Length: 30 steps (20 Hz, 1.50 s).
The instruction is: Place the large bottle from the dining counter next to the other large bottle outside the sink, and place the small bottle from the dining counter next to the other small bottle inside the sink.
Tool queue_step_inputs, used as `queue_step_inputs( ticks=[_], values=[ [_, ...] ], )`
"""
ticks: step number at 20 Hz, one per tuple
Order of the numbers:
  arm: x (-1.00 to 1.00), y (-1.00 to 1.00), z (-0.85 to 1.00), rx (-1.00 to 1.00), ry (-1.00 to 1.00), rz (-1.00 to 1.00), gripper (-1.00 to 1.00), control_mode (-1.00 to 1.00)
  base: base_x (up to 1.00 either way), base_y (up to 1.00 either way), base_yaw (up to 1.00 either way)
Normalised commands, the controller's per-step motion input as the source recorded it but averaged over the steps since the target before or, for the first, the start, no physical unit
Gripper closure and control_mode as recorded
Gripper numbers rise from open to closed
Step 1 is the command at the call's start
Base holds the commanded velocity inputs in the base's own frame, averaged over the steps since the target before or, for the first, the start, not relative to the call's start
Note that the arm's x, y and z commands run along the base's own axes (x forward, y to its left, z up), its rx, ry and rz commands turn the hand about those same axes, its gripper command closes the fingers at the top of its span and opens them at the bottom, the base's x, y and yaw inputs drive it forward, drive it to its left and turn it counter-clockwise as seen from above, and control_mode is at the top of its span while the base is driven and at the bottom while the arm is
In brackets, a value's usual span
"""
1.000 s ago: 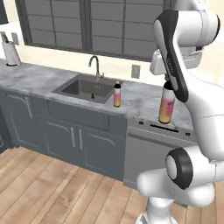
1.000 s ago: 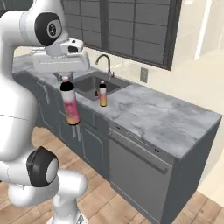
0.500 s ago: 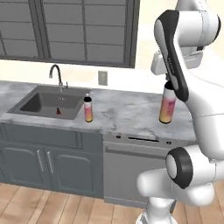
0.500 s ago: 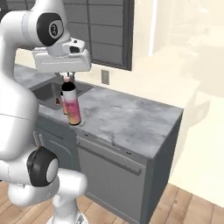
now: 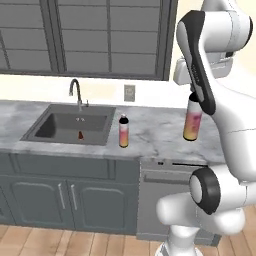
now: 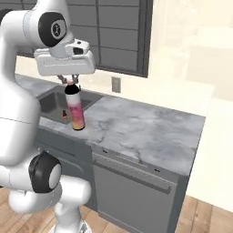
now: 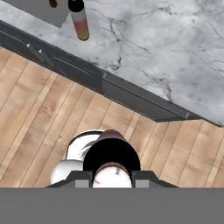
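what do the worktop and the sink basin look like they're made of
Worktop: polished marble by the look, grey-white with darker veins, though it may be an imitation.
Sink: brushed metal, probably steel; flat matte grey, no veining, dark gooseneck faucet behind it.

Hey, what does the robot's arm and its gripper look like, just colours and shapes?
The arm is glossy white with rounded, tube-like links and dark grey to black joint discs. The gripper has a boxy white hand body with a dark patch on top and two small dark jaws beneath.
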Motion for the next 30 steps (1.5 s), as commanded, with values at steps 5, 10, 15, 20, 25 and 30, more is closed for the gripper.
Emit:
queue_step_inputs(
  ticks=[5, 10, 15, 20, 25, 30],
  values=[
    [0.00, 0.00, 0.00, 0.00, 0.00, 0.00, 1.00, 1.00, 0.53, 0.01, -0.34],
    [0.00, 0.00, 0.00, 0.00, 0.00, 0.00, 1.00, 1.00, 0.47, 0.00, -0.40],
    [0.00, 0.00, 0.00, 0.00, 0.00, 0.00, 1.00, 1.00, 0.35, 0.09, -0.35],
    [0.00, 0.00, 0.00, 0.00, 0.00, 0.00, 1.00, 1.00, 0.42, 0.31, -0.25],
    [0.00, 0.00, 0.00, 0.00, 0.00, 0.00, 1.00, 1.00, 0.10, 0.74, -0.14],
    [0.00, 0.00, 0.00, 0.00, 0.00, 0.00, 1.00, 1.00, -0.11, 0.59, -0.06]
  ],
)
